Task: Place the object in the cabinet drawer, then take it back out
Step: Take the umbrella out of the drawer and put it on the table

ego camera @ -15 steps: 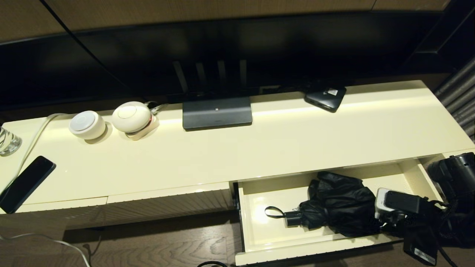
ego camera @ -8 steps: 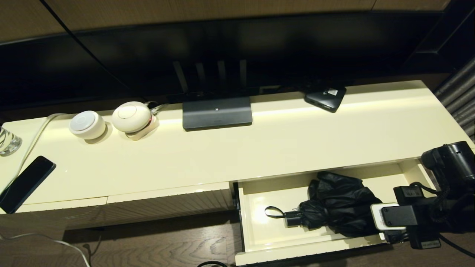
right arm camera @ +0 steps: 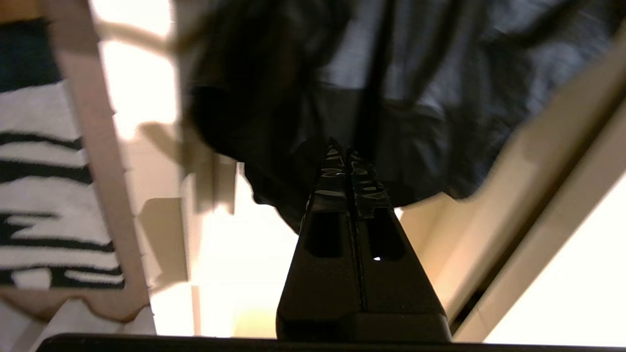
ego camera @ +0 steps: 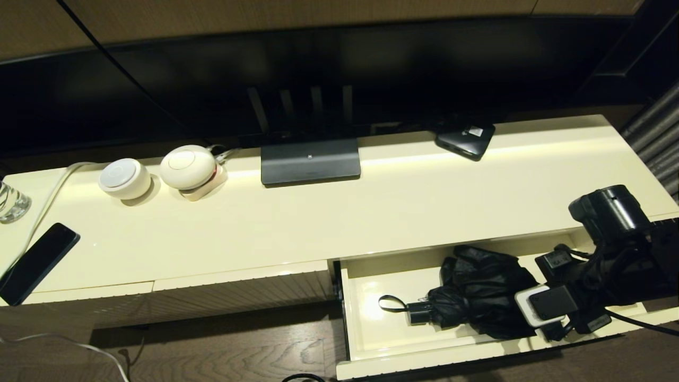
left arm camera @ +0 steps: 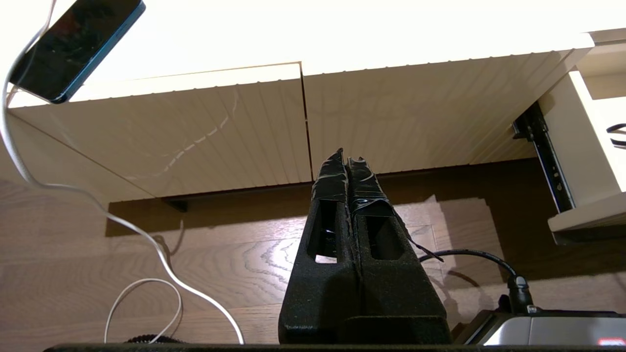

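The object, a black folding umbrella [ego camera: 482, 300], lies in the open cabinet drawer [ego camera: 366, 339]. Its handle [ego camera: 419, 313] and strap loop [ego camera: 390, 303] point to the left. My right arm [ego camera: 604, 265] reaches over the drawer's right part. In the right wrist view my right gripper [right arm camera: 346, 146] is shut and empty, its tips right at the umbrella's fabric [right arm camera: 415, 98]; I cannot tell if they touch. My left gripper [left arm camera: 347, 154] is shut and empty, low over the wooden floor in front of the closed ribbed fronts [left arm camera: 401, 112].
On the cabinet top lie a black phone [ego camera: 37, 262] with a white cable, a glass [ego camera: 10, 201], two round white devices [ego camera: 124, 179], a dark router and a small black box [ego camera: 466, 139]. A dark screen stands behind.
My right arm has swung left and farther in over the drawer, bringing the wrist close to the umbrella's right end. The gripper stayed shut. The umbrella has not moved.
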Robot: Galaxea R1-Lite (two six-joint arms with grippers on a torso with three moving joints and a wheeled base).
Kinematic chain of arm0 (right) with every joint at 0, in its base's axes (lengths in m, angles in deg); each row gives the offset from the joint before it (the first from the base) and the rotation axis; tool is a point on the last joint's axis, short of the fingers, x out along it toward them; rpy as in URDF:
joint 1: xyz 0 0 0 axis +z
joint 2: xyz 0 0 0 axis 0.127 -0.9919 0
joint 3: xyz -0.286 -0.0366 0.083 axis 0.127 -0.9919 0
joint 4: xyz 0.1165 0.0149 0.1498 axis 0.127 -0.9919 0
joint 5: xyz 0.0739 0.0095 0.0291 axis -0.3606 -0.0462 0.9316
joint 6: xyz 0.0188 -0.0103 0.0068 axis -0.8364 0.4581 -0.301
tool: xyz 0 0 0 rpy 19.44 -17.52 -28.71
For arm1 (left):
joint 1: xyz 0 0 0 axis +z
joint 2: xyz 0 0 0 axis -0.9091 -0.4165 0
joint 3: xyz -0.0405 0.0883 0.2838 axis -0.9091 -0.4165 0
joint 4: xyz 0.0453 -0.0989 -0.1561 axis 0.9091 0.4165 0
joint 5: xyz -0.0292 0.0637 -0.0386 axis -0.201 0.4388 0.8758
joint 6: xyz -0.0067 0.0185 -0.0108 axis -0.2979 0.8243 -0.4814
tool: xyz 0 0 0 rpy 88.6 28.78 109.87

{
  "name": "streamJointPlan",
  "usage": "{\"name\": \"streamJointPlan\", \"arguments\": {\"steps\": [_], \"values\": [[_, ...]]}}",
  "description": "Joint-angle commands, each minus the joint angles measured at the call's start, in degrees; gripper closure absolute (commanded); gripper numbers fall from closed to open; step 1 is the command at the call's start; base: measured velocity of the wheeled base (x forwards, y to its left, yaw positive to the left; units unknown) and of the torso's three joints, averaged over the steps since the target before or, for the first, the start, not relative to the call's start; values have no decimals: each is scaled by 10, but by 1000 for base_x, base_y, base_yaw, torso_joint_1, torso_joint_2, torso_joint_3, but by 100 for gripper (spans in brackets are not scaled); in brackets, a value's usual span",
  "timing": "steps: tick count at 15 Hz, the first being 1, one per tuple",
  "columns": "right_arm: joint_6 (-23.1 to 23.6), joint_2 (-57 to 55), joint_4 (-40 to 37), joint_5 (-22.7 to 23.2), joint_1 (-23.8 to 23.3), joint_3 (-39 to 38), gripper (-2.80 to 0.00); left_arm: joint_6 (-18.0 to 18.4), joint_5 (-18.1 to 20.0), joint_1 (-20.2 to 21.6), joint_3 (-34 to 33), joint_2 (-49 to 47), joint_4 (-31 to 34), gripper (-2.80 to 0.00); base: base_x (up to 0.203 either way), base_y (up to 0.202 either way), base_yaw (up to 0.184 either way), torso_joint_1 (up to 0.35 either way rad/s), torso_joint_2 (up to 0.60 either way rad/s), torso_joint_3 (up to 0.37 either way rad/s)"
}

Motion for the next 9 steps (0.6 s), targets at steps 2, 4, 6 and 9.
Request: {"name": "streamJointPlan", "arguments": {"steps": [2,4,6,9], "values": [[7,-3,-56,-1,2,43,0,0,0,0,-2,-1,0,0,0,0,0,0,0,0],[7,-2,-106,-3,2,75,0,0,0,0,-2,-1,0,0,0,0,0,0,0,0],[7,-13,-129,-3,2,91,0,0,0,0,-2,-1,0,0,0,0,0,0,0,0],[4,-23,-127,-2,0,91,0,0,0,0,-2,-1,0,0,0,0,0,0,0,0]]}}
